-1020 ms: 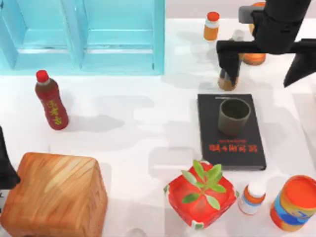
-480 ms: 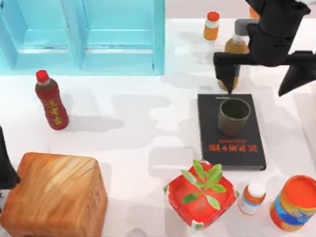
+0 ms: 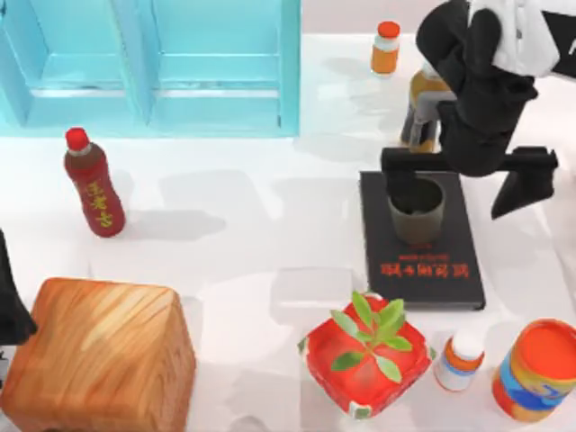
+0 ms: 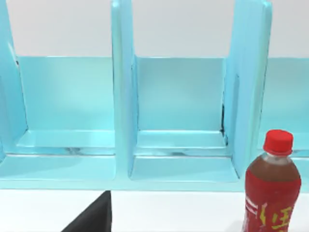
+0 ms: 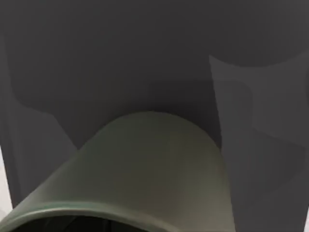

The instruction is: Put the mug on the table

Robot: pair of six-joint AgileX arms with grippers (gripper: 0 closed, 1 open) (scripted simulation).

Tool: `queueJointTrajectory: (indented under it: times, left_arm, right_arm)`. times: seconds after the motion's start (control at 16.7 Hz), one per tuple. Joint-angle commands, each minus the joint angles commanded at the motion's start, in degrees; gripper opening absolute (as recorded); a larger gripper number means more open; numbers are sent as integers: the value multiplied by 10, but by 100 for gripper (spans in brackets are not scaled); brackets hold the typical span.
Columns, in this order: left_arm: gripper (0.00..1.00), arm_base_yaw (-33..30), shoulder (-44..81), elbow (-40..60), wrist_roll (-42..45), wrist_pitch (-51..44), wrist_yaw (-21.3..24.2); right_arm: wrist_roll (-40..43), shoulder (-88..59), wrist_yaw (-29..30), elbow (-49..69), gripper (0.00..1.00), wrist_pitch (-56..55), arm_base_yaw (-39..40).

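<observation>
- Fingers of the right gripper [image 3: 461, 184] are spread wide apart, one dark finger [image 3: 402, 173] touching or overlapping the far-left rim of the mug [image 3: 417, 214], the other out past the book's right edge; they close on nothing.
- One mug, olive-grey and upright, stands on the black book [image 3: 420, 256], on the half of the cover farther from the red lettering; the right wrist view shows its rounded wall [image 5: 145, 164] against the dark cover [image 5: 145, 48].
- One black book lies flat on the white table [image 3: 243, 234], which serves as the landmark below.
- Left of the book, well apart: one red-capped bottle of dark drink [image 3: 93, 184], also seen in the left wrist view [image 4: 271, 188].
- Beyond the book and to its left: one turquoise cabinet [image 3: 153, 63], with open compartments [image 4: 178, 111] in the left wrist view.
- Beyond the book: one small orange-capped bottle [image 3: 386, 47] and one amber bottle [image 3: 423, 94] partly behind the right arm.
- Just nearer than the book: one red pot with a green plant [image 3: 364, 355], then one small white bottle with an orange band [image 3: 460, 360], and one orange-and-blue striped can [image 3: 535, 369].
- Far left of the book, at the near corner: one wooden block [image 3: 99, 360].
- Left arm [image 3: 11, 297] is parked at the table's left edge; whether its fingers are parted or closed cannot be told.
</observation>
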State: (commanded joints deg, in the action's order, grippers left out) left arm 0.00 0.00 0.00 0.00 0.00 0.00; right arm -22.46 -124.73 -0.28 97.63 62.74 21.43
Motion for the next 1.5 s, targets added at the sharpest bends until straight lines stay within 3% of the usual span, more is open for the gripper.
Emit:
queueJointTrajectory:
  times: [0.18, 0.96, 1.5]
  left_arm:
    - [100, 0, 0, 0, 0, 0, 0]
    - [100, 0, 0, 0, 0, 0, 0]
    - [100, 0, 0, 0, 0, 0, 0]
  right_arm:
    - [0, 0, 0, 0, 100, 0, 0]
    - [0, 0, 0, 0, 2, 0, 0]
    - [0, 1, 0, 0, 0, 0, -2]
